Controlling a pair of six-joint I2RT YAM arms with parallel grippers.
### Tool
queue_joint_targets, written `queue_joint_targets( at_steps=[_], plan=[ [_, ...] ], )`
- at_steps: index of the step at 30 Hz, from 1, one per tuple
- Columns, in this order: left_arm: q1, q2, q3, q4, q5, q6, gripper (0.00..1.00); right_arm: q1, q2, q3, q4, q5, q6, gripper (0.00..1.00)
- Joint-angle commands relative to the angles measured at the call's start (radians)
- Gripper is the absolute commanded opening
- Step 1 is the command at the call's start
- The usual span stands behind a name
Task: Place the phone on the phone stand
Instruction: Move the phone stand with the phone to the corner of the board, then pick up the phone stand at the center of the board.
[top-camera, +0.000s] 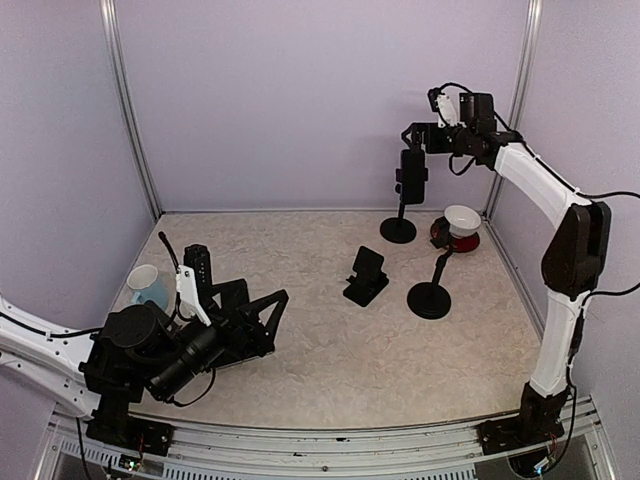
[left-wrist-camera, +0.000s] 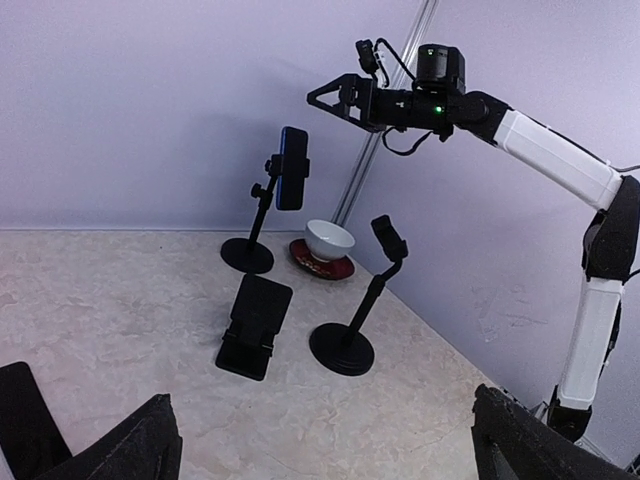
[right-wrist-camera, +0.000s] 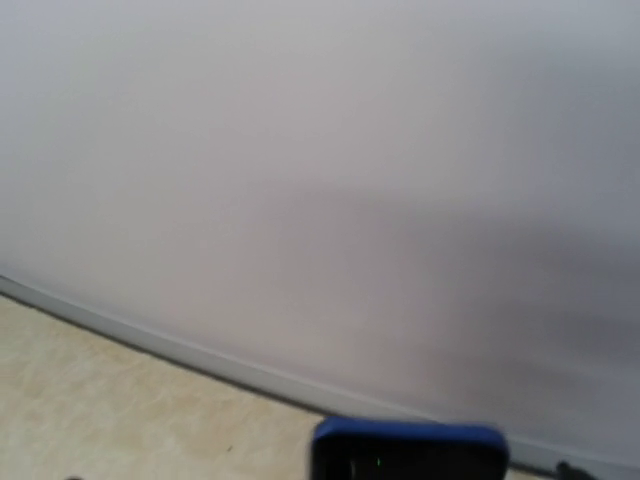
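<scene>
Fingers of the left arm (left-wrist-camera: 140, 440) were spread wide and held nothing, high over the near left part of the table (top-camera: 330, 360). The fingers of the right arm (top-camera: 425, 137), raised at the far right just above the phone (top-camera: 410, 175), were open. The right wrist view showed only the top edge of the phone, the wall and part of the table. The phone stood upright in the clamp of the far pole stand (top-camera: 399, 228), and in the left wrist view a gap showed between it and the right arm. By my judgement the placing itself was done or nearly done. What was left was to bring the right arm away without knocking the phone. I counted one phone and three stands: the far pole stand with the phone, a second pole stand (top-camera: 430, 298) nearer on the right with its holder empty, and a low folding stand (top-camera: 366, 276) near the middle. One white bowl (top-camera: 461, 216) sat on one red plate (top-camera: 441, 236) just beside the far pole stand. One pale cup (top-camera: 147, 285) stood at the left.
</scene>
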Motion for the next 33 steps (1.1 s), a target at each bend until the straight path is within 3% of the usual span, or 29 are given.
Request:
queue_joint_targets(
  at_steps=[1,10,20,33],
  plan=[
    [-0.03,-0.028,-0.012,-0.025,-0.013,-0.019,0.99,0.002,-0.177,-0.103,-0.064,-0.019,0.017,1.0],
    [-0.083,-0.058,0.062,-0.313,-0.032,-0.197,0.99,0.065,-0.537,-0.495,-0.053,0.007,0.063,1.0],
    [-0.248,-0.115,0.126,-0.682,-0.157,-0.466,0.99,0.121,-0.85,-0.84,-0.117,0.019,0.151,1.0],
    [-0.347,0.015,0.297,-1.063,-0.257,-0.734,0.99,0.127,-1.151,-1.109,-0.175,-0.047,0.19,1.0]
  ],
)
